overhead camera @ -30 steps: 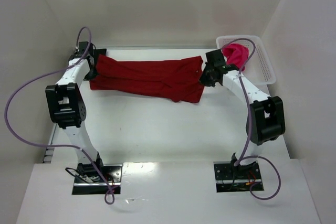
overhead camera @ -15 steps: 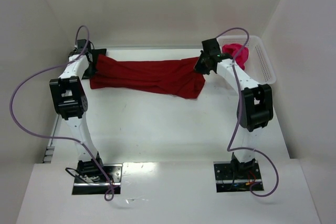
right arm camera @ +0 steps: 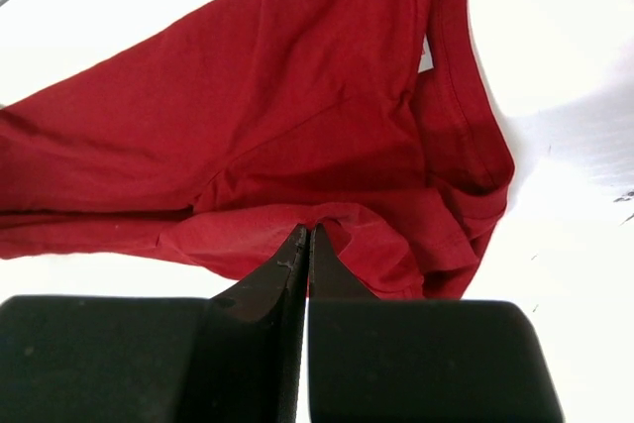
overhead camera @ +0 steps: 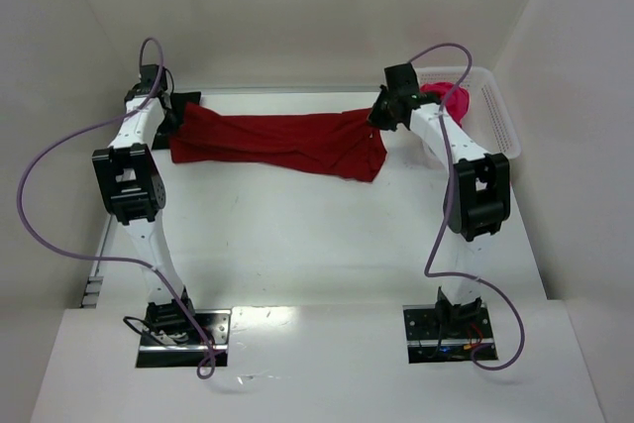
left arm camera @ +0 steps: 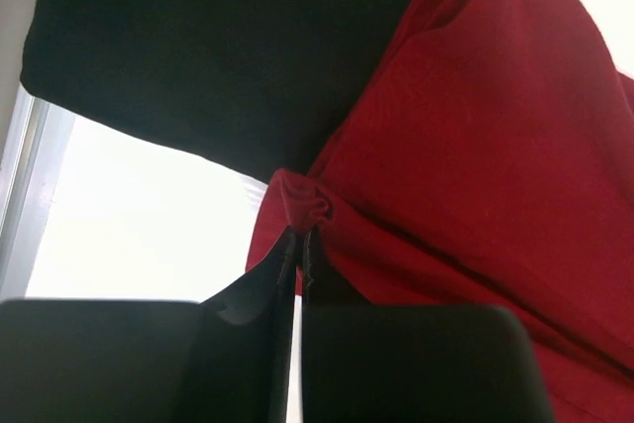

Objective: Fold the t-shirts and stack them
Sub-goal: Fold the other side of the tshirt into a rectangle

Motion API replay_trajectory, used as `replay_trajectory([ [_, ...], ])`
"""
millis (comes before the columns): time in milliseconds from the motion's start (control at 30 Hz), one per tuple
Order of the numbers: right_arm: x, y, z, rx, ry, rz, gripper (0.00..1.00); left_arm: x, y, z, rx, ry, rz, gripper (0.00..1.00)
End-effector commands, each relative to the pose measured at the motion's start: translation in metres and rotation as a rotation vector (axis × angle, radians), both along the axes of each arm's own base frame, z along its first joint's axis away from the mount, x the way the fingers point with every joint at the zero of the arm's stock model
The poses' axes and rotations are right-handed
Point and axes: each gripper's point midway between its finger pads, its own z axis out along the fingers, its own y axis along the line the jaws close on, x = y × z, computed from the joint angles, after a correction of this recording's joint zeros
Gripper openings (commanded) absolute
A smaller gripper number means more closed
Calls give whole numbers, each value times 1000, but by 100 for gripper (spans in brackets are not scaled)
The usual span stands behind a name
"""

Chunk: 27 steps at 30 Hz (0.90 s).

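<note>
crimson t-shirt: 1 | pink t-shirt: 1 | black t-shirt: maybe 1

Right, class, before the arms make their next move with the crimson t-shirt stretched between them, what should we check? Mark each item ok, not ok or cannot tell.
1. Fingers of the left gripper shut on the crimson t-shirt: ok.
2. Fingers of the right gripper shut on its other end: ok.
3. Cloth lying smooth: not ok, it is creased and bunched near the right gripper.
4. Left grip free of the black t-shirt: ok, only red cloth is pinched.
5. Way clear of the pink t-shirt, which sits in the white basket: ok.
6. Cloth lifted off the table: cannot tell.
</note>
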Motion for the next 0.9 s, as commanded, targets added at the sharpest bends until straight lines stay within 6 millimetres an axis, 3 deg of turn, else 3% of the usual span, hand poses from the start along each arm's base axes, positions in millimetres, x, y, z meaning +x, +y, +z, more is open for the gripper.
replay_trajectory([
  [0,17,-4,38,10,-108,0,0,6,4,7,10,-23,-16,0],
  [133,5,-6,50,11,-114,13,0,-9,11,25,59,-34,18,0],
  [233,-14,-15,58,11,-118,4,0,-34,13,30,90,-15,44,0],
  [267,-27,-16,62,18,-118,11,0,-41,12,41,93,-30,44,0],
  [300,-33,-16,65,27,-128,19,0,-53,9,30,88,-2,43,0],
  [333,-47,-15,52,36,-91,37,0,-60,7,39,86,-18,51,0],
  [367,-56,-13,54,48,-89,49,0,-67,6,38,84,-10,51,0],
  [400,-66,-14,68,60,-120,57,0,-72,5,37,84,-10,51,0],
  [433,-79,-14,60,70,-94,59,0,-86,2,37,78,-3,57,0],
  [533,-107,-21,74,75,-119,60,0,-104,-2,41,78,-3,57,0],
  [633,-132,-26,91,78,-134,60,0,-124,-7,62,80,-51,68,0],
  [767,-161,-18,89,139,-115,116,0,-143,-11,71,73,-73,82,0],
  [867,-179,-14,76,159,-83,135,0,-154,-14,77,74,-83,83,0],
])
